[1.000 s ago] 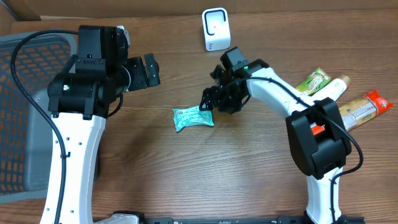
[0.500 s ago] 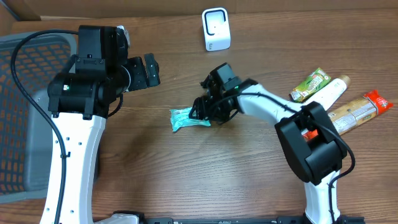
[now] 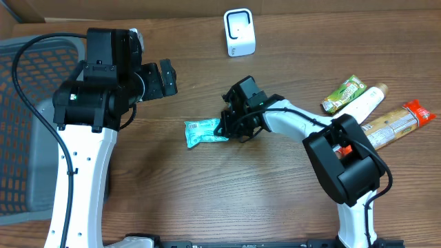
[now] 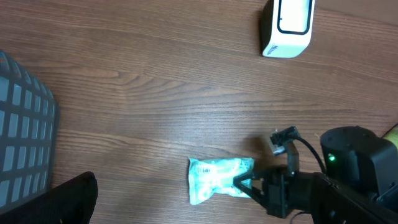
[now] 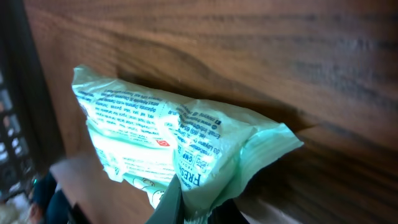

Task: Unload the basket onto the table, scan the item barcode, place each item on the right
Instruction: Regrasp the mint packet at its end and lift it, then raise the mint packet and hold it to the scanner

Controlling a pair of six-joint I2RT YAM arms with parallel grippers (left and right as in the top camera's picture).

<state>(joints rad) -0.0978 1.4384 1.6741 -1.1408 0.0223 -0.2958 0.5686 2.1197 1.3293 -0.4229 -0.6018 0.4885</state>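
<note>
Mint-green packet (image 3: 201, 132) is pinched at its right end by the closed right gripper (image 3: 223, 127), mid-table, nearer than the white scanner (image 3: 239, 32). No barcode can be made out on it. The left gripper (image 3: 164, 77) is held wide open, empty. The grey basket (image 3: 27, 41) is cut off at far left, its contents hidden.

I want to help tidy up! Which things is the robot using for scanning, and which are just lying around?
For the job: pale green packet, pinched in the right gripper; white scanner.
Just lying about: grey basket; green snack bar; cream tube; orange-tipped pack.
</note>
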